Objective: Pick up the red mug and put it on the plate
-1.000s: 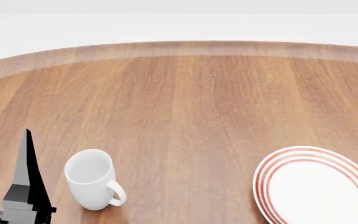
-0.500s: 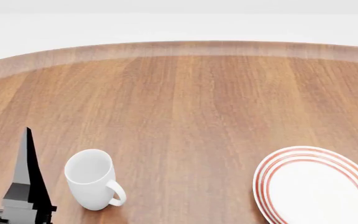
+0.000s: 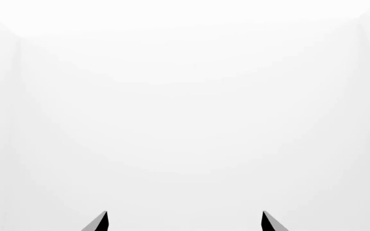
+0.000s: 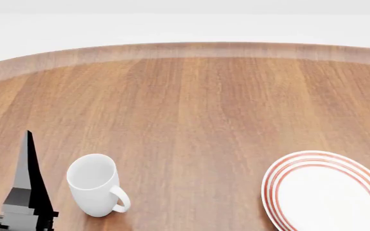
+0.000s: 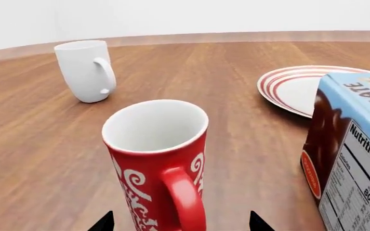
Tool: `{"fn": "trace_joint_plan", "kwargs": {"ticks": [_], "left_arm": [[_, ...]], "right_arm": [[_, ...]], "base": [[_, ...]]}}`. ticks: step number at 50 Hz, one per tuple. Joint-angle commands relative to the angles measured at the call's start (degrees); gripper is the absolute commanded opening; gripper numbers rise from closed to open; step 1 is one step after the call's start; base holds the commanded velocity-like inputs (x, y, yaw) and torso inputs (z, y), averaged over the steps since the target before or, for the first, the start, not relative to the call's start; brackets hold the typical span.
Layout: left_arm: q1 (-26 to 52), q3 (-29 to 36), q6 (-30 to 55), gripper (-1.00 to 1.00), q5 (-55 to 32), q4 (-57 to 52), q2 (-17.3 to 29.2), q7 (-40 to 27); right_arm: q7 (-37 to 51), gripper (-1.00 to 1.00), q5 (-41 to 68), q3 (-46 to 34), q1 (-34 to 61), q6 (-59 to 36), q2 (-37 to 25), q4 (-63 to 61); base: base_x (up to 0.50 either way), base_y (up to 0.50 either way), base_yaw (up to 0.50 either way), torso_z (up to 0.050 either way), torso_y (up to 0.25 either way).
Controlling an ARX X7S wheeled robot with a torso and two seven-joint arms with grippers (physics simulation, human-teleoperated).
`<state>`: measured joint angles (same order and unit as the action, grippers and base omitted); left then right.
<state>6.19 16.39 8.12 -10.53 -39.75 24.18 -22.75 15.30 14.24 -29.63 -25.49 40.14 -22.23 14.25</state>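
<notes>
Head view: the left end effector [image 4: 25, 192] is rendered as a tall, narrow black wedge tapering to a sharp point, with a flat mid-grey facet lower down and a stepped, blocky black-and-grey base. Left wrist view: two small pointed fingertips [image 3: 100, 222] are seen, black with a grey facet. Right wrist view: the right end effector [image 5: 181, 224] is represented only by two plain black pointed tips. No cables, screws or markings are discernible.

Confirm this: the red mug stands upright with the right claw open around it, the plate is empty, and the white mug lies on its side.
Wrong on the white mug: it stands upright, as the right wrist view shows. The red mug is upright before the open right claw, and the plate is empty.
</notes>
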Motion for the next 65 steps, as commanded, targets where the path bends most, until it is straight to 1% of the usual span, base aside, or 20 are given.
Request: {"fn": "trace_joint_plan", "kwargs": {"ticks": [1,4,5,28,32,35,36,42,46,53,61,65], "left_arm": [[0.1,0.0,0.0,1.00,-0.1,-0.1,0.2,-0.1],[0.1,0.1,0.0,1.00,-0.1,-0.1,0.2,-0.2],[0.2,0.0,0.1,1.00,-0.2,-0.1,0.2,-0.2],[1.1,0.1,0.6,1.00,-0.7,0.1,0.4,-0.3],[1.1,0.1,0.6,1.00,-0.8,0.2,0.4,-0.4],[1.3,0.1,0.6,1.00,-0.9,0.3,0.4,-0.4],[1.4,0.1,0.6,1.00,-0.9,0.3,0.4,-0.3],[2.0,0.4,1.0,1.00,-1.1,0.3,0.2,-0.4],[2.4,0.4,1.3,1.00,-1.2,0.2,0.1,-0.5],[2.2,0.5,1.7,1.00,-1.3,-0.7,0.2,-0.8],[2.1,0.6,2.0,1.00,-1.3,-1.4,0.4,-1.0],[2.3,0.7,2.3,1.00,-1.4,-1.4,0.4,-1.1]], "right_arm": [[0.2,1.00,0.1,0.0,0.2,-0.1,-0.1,0.1],[0.4,1.00,0.0,0.0,-0.1,-0.3,-0.3,-0.4],[0.8,-1.00,-0.2,0.1,-0.2,-0.6,-0.2,-0.4],[0.6,-1.00,0.5,0.5,-0.1,0.6,-0.6,1.1],[1.7,-1.00,0.4,0.9,-1.2,0.2,-1.3,-1.0],[4.0,-1.00,-0.6,1.6,-4.2,-1.1,-3.4,-8.8],[5.5,-1.00,-0.8,2.4,-6.1,-2.2,-4.8,-13.9],[11.7,-1.00,-4.4,6.0,-13.1,-8.2,-10.3,-33.7],[14.0,-1.00,-5.7,7.4,-15.1,-12.4,-12.2,-41.5],[16.5,-1.00,-5.9,8.9,-15.3,-19.6,-14.3,-50.1],[19.4,-1.00,-2.0,10.8,-13.8,-28.9,-16.6,-59.0],[21.7,-1.00,1.9,12.7,-11.6,-35.8,-18.0,-63.1]], "base": [[0.00,0.00,0.00,0.000,0.000],[0.00,0.00,0.00,0.000,0.000],[0.00,0.00,0.00,0.000,0.000],[0.00,0.00,0.00,0.000,0.000],[0.00,0.00,0.00,0.000,0.000],[0.00,0.00,0.00,0.000,0.000],[0.00,0.00,0.00,0.000,0.000],[0.00,0.00,0.00,0.000,0.000],[0.00,0.00,0.00,0.000,0.000],[0.00,0.00,0.00,0.000,0.001],[0.00,0.00,0.00,0.000,0.000],[0.00,0.00,0.00,0.000,0.000]]}}
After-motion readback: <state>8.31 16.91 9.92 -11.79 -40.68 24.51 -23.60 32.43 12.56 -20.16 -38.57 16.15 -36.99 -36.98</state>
